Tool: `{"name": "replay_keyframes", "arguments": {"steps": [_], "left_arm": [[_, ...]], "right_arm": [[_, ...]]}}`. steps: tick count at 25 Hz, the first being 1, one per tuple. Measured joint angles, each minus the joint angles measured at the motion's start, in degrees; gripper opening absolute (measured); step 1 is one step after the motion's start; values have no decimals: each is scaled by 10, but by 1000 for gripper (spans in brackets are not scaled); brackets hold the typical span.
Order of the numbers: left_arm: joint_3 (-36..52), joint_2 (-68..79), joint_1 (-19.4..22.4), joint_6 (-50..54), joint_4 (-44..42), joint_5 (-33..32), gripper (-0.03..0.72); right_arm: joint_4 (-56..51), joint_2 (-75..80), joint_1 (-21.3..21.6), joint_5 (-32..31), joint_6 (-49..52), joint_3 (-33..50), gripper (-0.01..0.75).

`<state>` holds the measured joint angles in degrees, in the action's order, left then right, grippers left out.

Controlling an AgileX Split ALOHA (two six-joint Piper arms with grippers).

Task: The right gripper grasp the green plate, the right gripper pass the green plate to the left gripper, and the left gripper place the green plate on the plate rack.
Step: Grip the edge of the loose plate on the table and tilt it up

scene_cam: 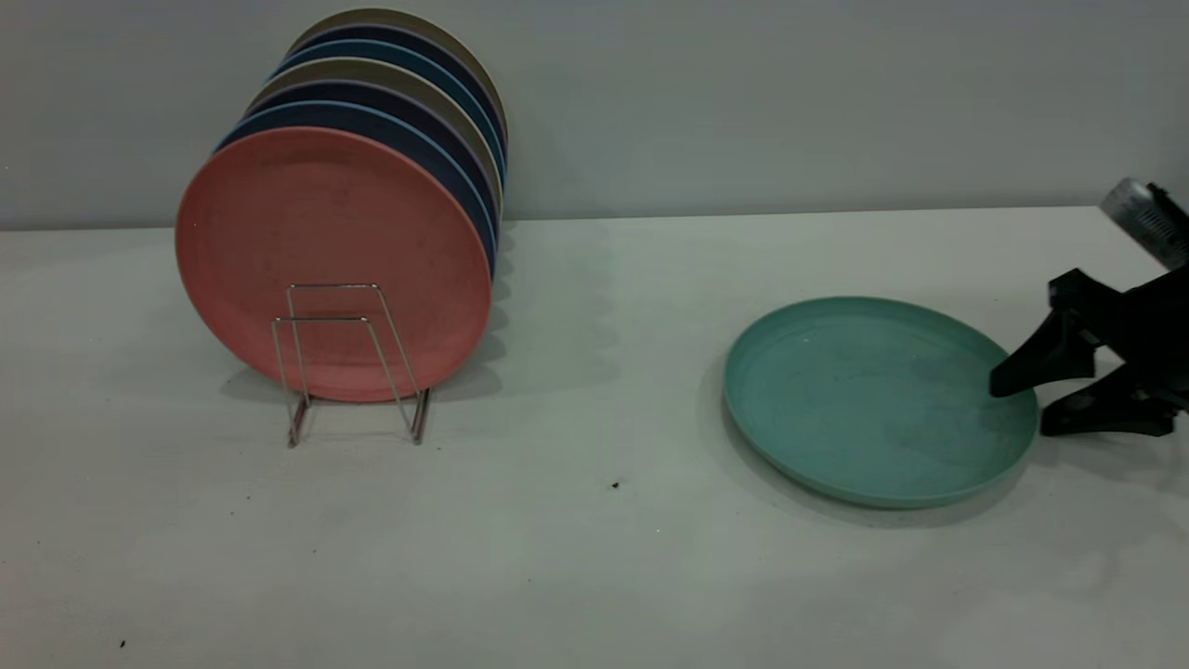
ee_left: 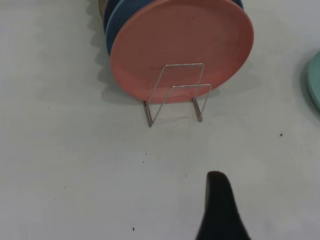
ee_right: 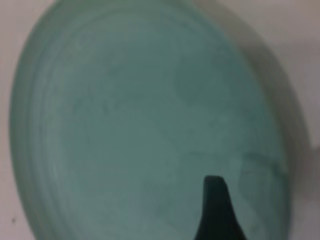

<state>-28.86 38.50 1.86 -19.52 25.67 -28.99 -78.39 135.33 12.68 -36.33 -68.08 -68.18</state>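
Green plate (scene_cam: 873,400) lies flat on the table (scene_cam: 594,557), well apart from the plate rack (scene_cam: 348,362), which stands at its 9 o'clock in the exterior view. My right gripper (scene_cam: 1017,404) straddles the plate's rim at 3 o'clock, released: 1 jaw rides over the inside of the dish, the other sits low outside it. My left gripper (ee_left: 220,210) hangs near the rack, only 1 fingertip in view, so I cannot tell whether it is parted or clenched. Risks, as I judge them: the low rim gives me little to bite, so closing too shallow could let the plate slip or skate across the table; a lower jaw that fails to get beneath the edge would push it away. The salmon-pink plate (scene_cam: 334,260) already fills the rack's front, leaving few free loops.
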Motion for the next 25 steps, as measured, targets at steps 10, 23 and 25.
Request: {"name": "replay_keyframes", "arguments": {"steps": [10,23,25], "left_arm": [[0,0,0,6,7,-2,519],[0,158,0,-44,91,-26,519],[-1,204,0,-74,125,-19,519]], "right_arm": [[-15,9,-35,26,-9,-2,161],[158,-88,-37,66,41,-1,13],[180,-114,-42,66,51,-1,13]]}}
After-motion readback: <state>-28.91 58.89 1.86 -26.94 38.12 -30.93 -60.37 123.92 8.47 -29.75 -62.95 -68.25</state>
